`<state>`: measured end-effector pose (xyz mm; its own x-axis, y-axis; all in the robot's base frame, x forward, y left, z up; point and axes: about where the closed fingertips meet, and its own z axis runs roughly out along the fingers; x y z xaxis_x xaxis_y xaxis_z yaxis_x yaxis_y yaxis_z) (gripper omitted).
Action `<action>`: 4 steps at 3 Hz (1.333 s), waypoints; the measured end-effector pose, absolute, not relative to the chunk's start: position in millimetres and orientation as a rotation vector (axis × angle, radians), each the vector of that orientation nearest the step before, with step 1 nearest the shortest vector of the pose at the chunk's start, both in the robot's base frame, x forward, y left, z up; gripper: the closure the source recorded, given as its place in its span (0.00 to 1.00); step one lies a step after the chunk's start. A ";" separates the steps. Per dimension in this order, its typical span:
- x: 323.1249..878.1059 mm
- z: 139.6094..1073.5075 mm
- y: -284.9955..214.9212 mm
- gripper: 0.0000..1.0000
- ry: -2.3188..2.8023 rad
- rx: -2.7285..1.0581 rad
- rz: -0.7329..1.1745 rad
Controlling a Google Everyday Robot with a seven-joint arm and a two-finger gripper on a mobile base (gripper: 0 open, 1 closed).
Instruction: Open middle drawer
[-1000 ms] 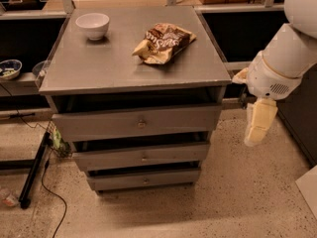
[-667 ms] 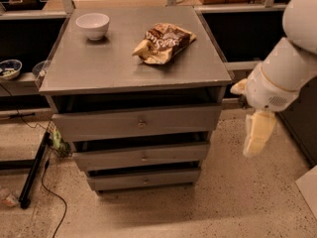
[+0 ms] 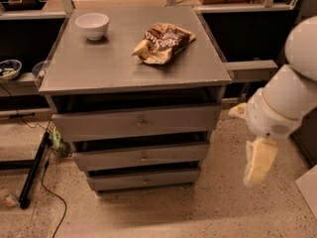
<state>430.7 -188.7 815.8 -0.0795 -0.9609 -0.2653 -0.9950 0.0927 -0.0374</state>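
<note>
A grey cabinet has three stacked drawer fronts. The middle drawer (image 3: 141,156) is a long flat grey front with a small round metal knob (image 3: 144,157) at its centre. It sits below the taller top front (image 3: 136,123) and above the narrow bottom front (image 3: 144,179). All three fronts look pushed in. My gripper (image 3: 258,163) hangs pale and blurred to the right of the cabinet, at about the height of the middle drawer, well clear of its knob. My white arm (image 3: 282,103) rises above it at the right edge.
A white bowl (image 3: 92,25) and a crumpled snack bag (image 3: 163,42) lie on the cabinet top (image 3: 99,63). A black stand leg and cable (image 3: 32,172) lie on the speckled floor at the left. A bowl (image 3: 9,68) sits on a low shelf at far left.
My gripper and arm have moved down and slightly away from the cabinet's right side. The drawers have not moved.
</note>
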 end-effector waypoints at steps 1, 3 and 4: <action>395.8 808.9 -180.4 0.00 2.156 -1.967 0.280; 401.4 808.7 -182.1 0.00 2.151 -1.939 0.299; 412.7 816.7 -182.9 0.00 2.170 -1.910 0.243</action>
